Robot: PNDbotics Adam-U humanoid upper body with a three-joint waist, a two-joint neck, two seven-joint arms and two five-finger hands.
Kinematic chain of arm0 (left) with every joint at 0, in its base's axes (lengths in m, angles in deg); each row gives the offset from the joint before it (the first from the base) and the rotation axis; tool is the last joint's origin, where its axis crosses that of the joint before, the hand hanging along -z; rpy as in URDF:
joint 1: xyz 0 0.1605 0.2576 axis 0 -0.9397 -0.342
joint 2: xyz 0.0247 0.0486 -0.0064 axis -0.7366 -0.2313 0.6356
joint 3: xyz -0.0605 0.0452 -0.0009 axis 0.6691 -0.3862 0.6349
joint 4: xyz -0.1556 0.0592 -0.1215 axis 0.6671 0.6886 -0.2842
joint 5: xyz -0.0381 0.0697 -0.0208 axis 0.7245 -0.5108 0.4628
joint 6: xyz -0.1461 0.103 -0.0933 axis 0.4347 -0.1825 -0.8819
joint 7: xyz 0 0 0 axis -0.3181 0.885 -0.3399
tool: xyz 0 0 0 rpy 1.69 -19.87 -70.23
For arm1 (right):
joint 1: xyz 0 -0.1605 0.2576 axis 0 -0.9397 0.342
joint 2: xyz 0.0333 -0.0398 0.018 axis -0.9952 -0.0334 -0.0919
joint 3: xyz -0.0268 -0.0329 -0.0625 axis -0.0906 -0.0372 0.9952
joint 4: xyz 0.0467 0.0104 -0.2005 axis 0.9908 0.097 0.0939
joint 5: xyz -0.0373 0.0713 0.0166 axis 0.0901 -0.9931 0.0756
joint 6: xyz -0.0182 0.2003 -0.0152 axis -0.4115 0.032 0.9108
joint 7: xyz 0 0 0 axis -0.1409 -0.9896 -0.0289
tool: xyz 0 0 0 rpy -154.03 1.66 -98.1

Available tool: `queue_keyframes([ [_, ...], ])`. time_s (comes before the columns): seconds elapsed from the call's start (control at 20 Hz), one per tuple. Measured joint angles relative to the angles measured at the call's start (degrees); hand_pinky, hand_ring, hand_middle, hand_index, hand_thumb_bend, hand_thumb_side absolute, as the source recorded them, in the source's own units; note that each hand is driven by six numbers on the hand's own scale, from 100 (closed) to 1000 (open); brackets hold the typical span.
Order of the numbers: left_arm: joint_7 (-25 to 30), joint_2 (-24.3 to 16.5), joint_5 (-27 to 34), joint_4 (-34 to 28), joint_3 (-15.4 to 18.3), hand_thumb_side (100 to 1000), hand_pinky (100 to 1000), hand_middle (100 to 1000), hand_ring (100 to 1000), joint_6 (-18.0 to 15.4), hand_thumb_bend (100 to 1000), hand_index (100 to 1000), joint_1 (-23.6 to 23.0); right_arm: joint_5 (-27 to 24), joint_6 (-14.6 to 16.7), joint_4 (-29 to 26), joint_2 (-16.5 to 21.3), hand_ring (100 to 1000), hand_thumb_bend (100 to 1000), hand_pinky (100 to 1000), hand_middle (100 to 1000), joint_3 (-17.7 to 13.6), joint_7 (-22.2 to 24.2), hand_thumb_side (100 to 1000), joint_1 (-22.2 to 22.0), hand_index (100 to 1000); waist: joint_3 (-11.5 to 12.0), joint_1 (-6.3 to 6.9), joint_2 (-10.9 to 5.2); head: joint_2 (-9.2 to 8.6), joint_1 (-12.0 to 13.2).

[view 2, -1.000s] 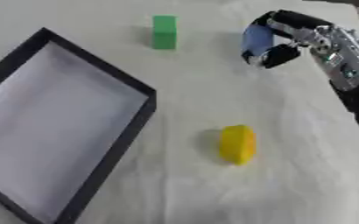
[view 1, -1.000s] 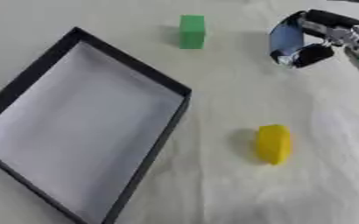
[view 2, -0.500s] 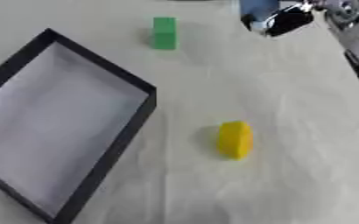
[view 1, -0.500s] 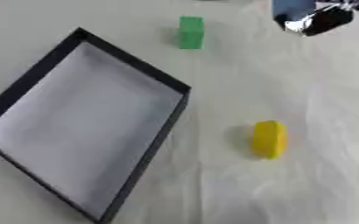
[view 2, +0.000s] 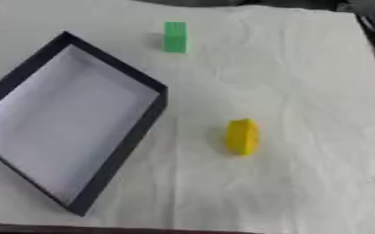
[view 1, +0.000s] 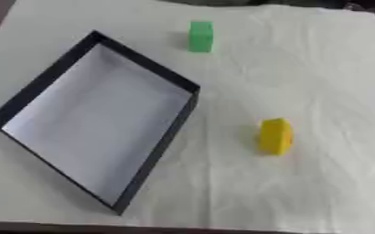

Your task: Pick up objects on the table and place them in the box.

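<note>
A shallow rectangular box with dark, near-black walls and a pale white floor (view 1: 147,157) lies on the left half of the frame, turned askew so that one corner points toward the upper middle and another toward the lower middle. Nothing shows inside it; only the pale floor is seen. In the right eye view its left side is cut off by the frame edge.

The box rests on a cream-coloured cloth with fine creases, which covers the surface (view 1: 318,68) and fills almost the whole picture. A dark strip runs along the bottom edge of the frame, and darker ground shows at the top edge beyond the cloth.

A small upright green block (view 1: 200,36) stands on the cloth at the upper middle of the frame, well to the right of the box's far corner and apart from it. It is about as tall as it is wide.

A small yellow rounded piece (view 1: 275,136), standing on its edge, sits on the cloth to the right of centre, well apart from the green block and to the right of the box's near-right wall, not touching it. It casts a faint shadow on its left side.

Neither hand of the robot shows in either view, so how far their fingers are spread and whether they hold anything cannot be told. Something dark shows at the upper right corner of the right eye view; what it is cannot be made out.
</note>
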Motion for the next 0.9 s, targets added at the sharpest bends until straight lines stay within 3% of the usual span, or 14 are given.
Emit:
queue_keyframes([
  [0.2, 0.4, -3.2, 0.9, -0.2, -0.3, 403, 838, 822, 774, 0.9, 332, 847, 1.1, 0.0, 0.3, -1.0, -1.4, 607, 100, 756, 657, 2.8, 2.2, 260, 2.9, 707, 1.3, 0.57, -1.54, 0.21, -0.5],
  [0.45, 0.7, -6.5, 3.2, -0.2, -1.2, 432, 840, 821, 770, 3.6, 305, 846, 2.1, -0.1, 0.1, -1.6, -3.9, 599, 100, 763, 652, 5.3, 4.7, 239, 5.1, 708, 2.8, 0.86, -1.60, 0.39, -1.6],
  [0.8, 1.6, -9.8, 6.2, 0.8, -2.4, 419, 838, 821, 770, 6.2, 304, 848, 6.0, -0.1, -1.1, -0.1, -7.2, 591, 100, 776, 646, 7.5, 8.4, 223, 6.8, 707, 5.8, 1.88, -1.60, 0.42, -5.3],
  [0.85, 1.8, -10.0, 6.5, 1.0, -2.6, 411, 838, 821, 770, 6.4, 311, 848, 6.7, 0.0, -1.3, 0.3, -7.8, 590, 100, 778, 645, 7.8, 8.9, 172, 6.8, 705, 6.0, 1.90, -1.60, 0.42, -5.8],
  [0.9, 1.9, -10.2, 6.6, 1.2, -2.9, 418, 838, 821, 770, 6.5, 304, 848, 7.4, 0.1, -1.4, 0.7, -8.3, 589, 100, 779, 644, 8.1, 9.4, 222, 6.8, 705, 6.2, 1.91, -1.59, 0.42, -6.2],
])
